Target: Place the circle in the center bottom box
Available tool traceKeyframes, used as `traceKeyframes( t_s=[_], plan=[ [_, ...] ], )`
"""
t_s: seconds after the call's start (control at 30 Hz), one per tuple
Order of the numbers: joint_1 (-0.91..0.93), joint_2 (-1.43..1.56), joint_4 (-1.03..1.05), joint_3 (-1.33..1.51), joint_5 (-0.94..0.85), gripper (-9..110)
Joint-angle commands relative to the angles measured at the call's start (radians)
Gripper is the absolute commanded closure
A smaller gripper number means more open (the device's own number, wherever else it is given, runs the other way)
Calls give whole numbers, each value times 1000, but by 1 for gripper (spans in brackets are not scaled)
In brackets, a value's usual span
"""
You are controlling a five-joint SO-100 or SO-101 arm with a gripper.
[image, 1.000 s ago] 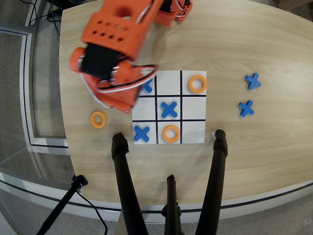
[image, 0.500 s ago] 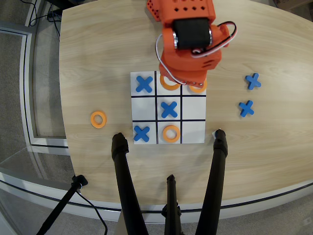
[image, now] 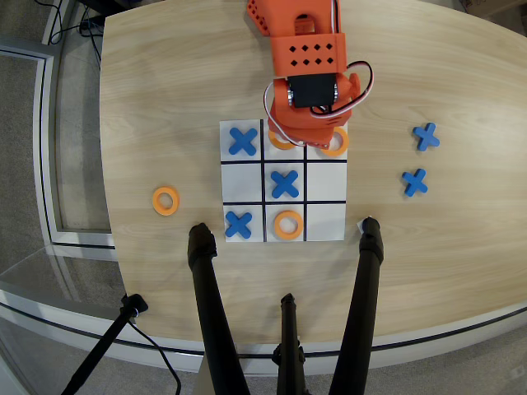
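The circle (image: 279, 142), an orange ring, lies in the center bottom box (image: 270, 156), the middle cell of the board's row nearest the arm's base, at the top of the overhead view. The orange arm covers much of the ring. My gripper (image: 303, 133) hangs right over this cell, its fingers hidden under the wrist body. Whether it still touches the ring cannot be seen. Another orange ring (image: 336, 146) sits in the cell to the right, half covered by the arm.
The white 3x3 board (image: 327, 185) holds three blue X pieces (image: 284, 183) and an orange ring (image: 288, 224) in the far middle cell. A spare ring (image: 165, 200) lies on the wood at left, two spare X pieces (image: 415, 182) at right. Black tripod legs (image: 210, 304) cross the lower edge.
The arm swung from the board's left side to above the middle cell of the top row. An orange ring now lies in that cell. The wrist then moved slightly away from the base.
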Motion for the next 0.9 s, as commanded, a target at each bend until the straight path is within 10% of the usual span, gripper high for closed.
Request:
traceKeyframes(
  t_s=[0.0, 0.87],
  plan=[
    [-5, -14, -38, 8, 6, 102],
    [6, -97, -164, 67, -17, 101]
  ],
)
